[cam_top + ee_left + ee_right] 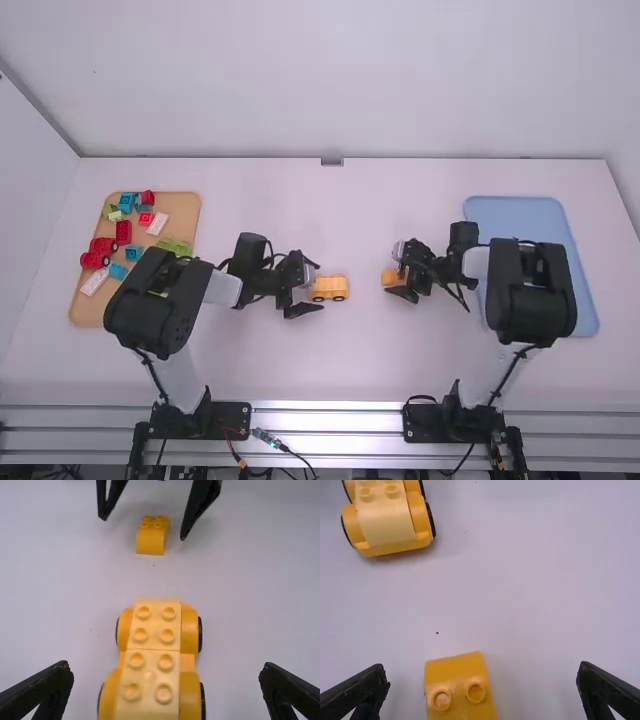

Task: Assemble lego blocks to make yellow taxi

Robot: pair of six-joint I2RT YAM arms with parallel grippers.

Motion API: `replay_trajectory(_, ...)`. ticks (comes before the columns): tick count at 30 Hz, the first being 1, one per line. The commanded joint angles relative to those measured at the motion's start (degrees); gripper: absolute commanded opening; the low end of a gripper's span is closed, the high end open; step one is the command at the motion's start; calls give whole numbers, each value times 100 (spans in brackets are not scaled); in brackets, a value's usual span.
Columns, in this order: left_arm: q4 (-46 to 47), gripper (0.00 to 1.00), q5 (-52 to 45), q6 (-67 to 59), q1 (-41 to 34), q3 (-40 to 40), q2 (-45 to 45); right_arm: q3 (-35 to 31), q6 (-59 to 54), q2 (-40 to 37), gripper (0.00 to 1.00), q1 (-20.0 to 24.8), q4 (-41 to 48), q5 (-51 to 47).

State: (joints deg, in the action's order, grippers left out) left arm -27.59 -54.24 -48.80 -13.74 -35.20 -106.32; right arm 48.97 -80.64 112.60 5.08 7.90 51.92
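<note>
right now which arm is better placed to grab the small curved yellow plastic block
Right, I'd say: the right end effector is open around the yellow block, while the left end effector is open around the wheeled yellow plastic car.

the yellow block and toy car are smooth, lightly glossy plastic. the table looks smooth and matt, like the blue tray at the high view's three o'clock.
</note>
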Motion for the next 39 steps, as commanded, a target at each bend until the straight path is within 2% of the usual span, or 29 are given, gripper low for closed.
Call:
replay_trajectory(1, 56, 99, -114, -61, -35, -278, -249, 376, -916, 152, 99, 23, 400, 212)
replay_trajectory(5, 73, 99, -121, -68, -112, -592, -756, 765, -1670, 286, 99, 65, 1274, 227)
replay_trajectory(9, 91, 99, -320, -70, -114, -818, -1078, 966, -1853, 478, 99, 131, 1506, 345)
replay_trajectory(17, 119, 99, -281, -52, -125, -890, -1167, 977, -2090, 668, 99, 137, 1523, 468)
replay_trajectory(26, -967, 100, -224, -46, -107, -256, -1167, 977, -2070, 688, 99, 124, 1537, 461)
replay_trajectory(30, -1459, 99, 130, 343, -151, -35, -1167, 977, -1856, 688, 100, 126, 1488, 437)
replay_trajectory(35, -1739, 99, 168, 595, -118, 20, -1167, 988, -1777, 688, 96, 122, 1508, 299)
replay_trajectory(37, -1518, 99, 170, 595, -151, -92, -1167, 986, -1703, 688, 91, 122, 1528, 162)
replay_trajectory(39, -1371, 99, 154, 595, -149, -166, -1167, 984, -1609, 688, 90, 120, 1530, 105)
